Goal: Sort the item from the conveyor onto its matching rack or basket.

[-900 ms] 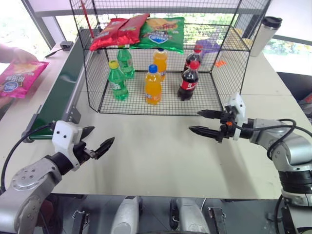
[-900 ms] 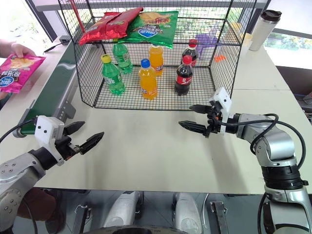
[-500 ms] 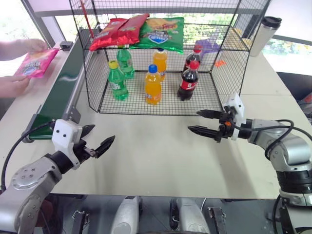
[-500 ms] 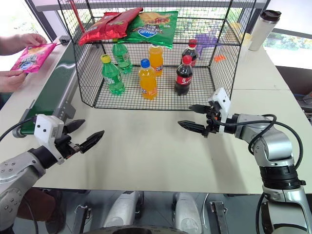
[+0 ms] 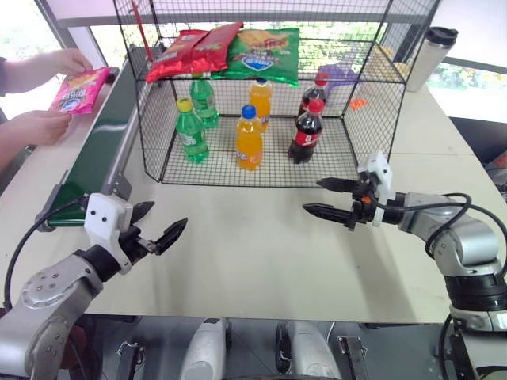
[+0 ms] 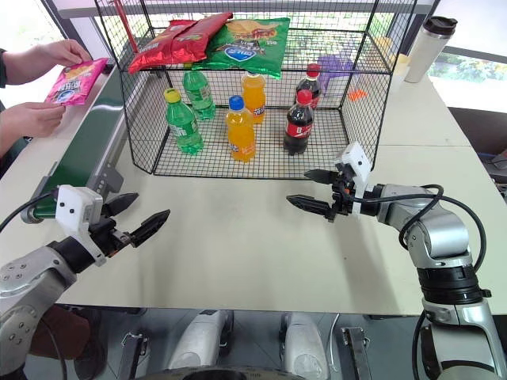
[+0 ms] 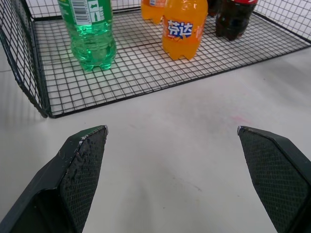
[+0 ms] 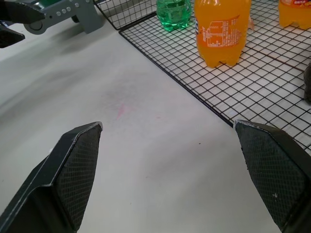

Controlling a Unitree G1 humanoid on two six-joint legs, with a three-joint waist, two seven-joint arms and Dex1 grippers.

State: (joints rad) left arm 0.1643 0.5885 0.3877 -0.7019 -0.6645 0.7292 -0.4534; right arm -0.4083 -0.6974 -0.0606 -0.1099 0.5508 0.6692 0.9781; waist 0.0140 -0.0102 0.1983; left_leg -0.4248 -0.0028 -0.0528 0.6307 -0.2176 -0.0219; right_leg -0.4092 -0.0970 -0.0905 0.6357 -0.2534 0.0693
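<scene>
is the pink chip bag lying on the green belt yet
No, a person's hands hold the pink chip bag up beside the far end of the conveyor, not flat on the belt.

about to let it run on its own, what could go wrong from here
1. A person's hands are holding the glossy magenta-pink chip bag at the dark green conveyor belt; an early reach by the left gripper could hit them.
2. The black wire-grid cage's upper shelf already holds red and green chip bags, so placing may shove them.
</scene>
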